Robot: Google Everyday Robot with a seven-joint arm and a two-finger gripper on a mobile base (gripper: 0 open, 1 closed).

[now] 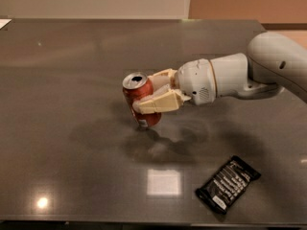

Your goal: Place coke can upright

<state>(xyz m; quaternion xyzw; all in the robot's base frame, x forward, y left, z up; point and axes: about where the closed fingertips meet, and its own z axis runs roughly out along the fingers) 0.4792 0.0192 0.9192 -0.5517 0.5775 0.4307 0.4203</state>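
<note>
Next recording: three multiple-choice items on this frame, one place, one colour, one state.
1. Where is the black packet relative to the coke can? A) beyond it B) nearer the camera, rightward in the picture C) on it
2. The coke can's body is: A) red B) green C) blue
3. The coke can is: A) standing free B) lying free C) gripped, tilted
Answers: 1 B, it lies near the table's front edge; 2 A, red sides, silver top; 3 C, the gripper is shut on it over mid-table.
</note>
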